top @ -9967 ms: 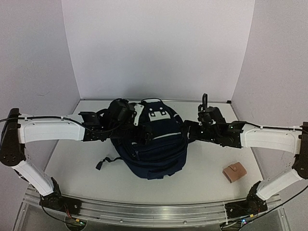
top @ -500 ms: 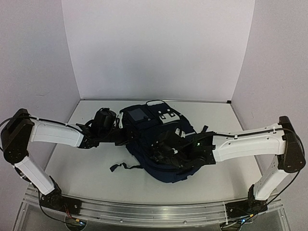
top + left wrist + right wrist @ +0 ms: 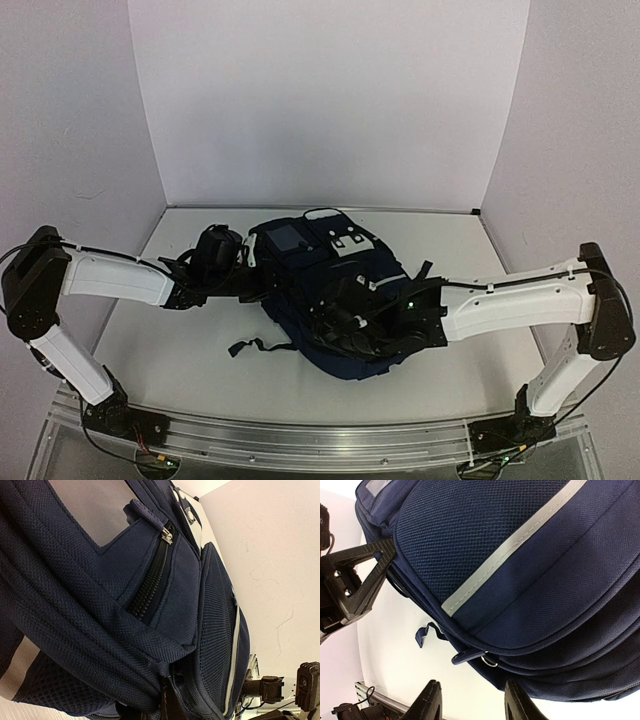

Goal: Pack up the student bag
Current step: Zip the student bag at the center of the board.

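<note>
The student bag [image 3: 330,290] lies in the middle of the table [image 3: 170,340], with 2 grippers at it.
Toward the table's left, the left gripper [image 3: 167,705] is closed tight on a fold of its fabric; toward the table's near edge, the right gripper [image 3: 473,683] stands part-open, holding nothing.

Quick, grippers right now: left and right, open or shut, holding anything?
Left gripper: shut on the student bag fabric.
Right gripper: open, holding nothing, just short of a zipper pull.

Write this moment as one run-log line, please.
left gripper: shut on large dark navy fabric backpack | right gripper: open near its zip pull
</note>
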